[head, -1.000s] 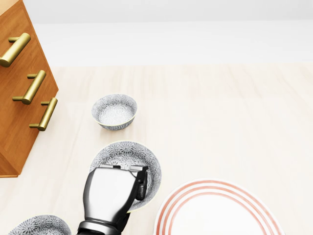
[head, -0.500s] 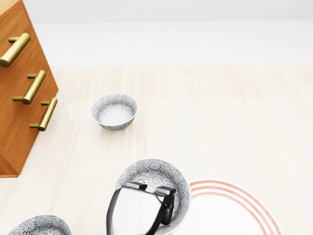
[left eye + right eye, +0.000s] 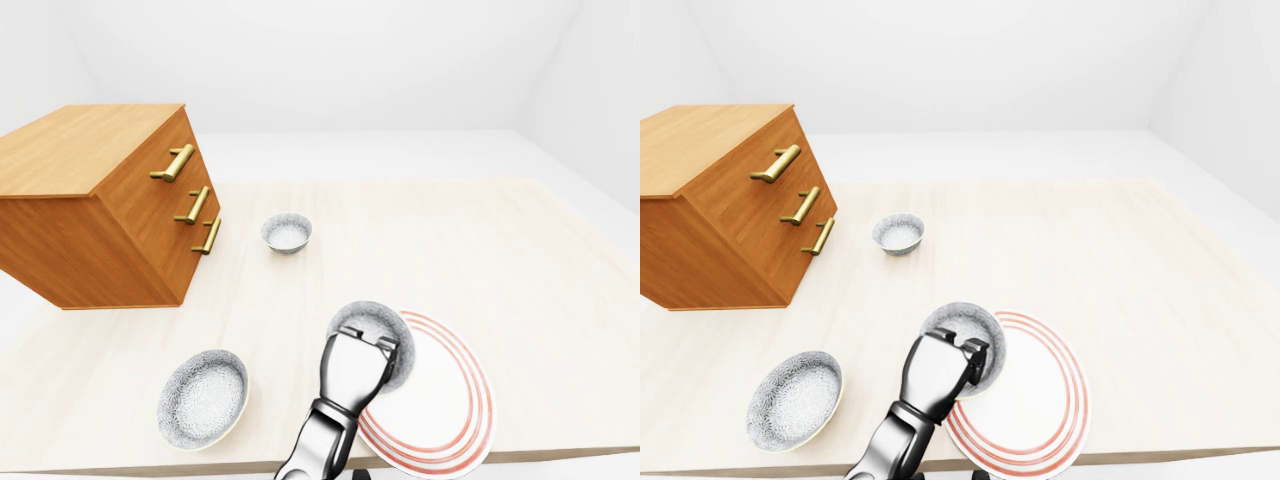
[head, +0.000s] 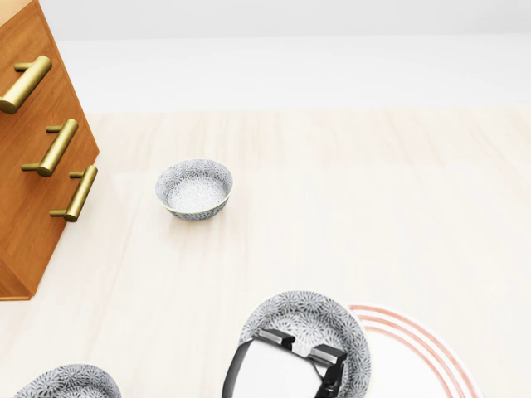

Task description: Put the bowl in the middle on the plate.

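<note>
The middle bowl (image 3: pixel 373 324), grey-patterned with a speckled white inside, is held in my left hand (image 3: pixel 366 345), whose fingers are shut on its near rim. It hangs tilted over the left edge of the white plate with red rings (image 3: pixel 446 396), which lies at the lower right of the left-eye view. In the head view the bowl (image 4: pixel 304 319) covers the plate's left part (image 4: pixel 415 348), and my hand (image 4: pixel 300 350) hides the bowl's near side. My right hand does not show.
A smaller patterned bowl (image 3: pixel 287 232) stands higher up on the pale wooden table (image 3: pixel 480 250). Another patterned bowl (image 3: pixel 203 397) sits at the lower left near the table's bottom edge. A wooden drawer cabinet (image 3: pixel 100 205) with brass handles fills the left.
My left hand has carried the middle bowl to the right and down in the head view, from the bare table onto the plate's left edge. The other bowls and the camera stayed still.
</note>
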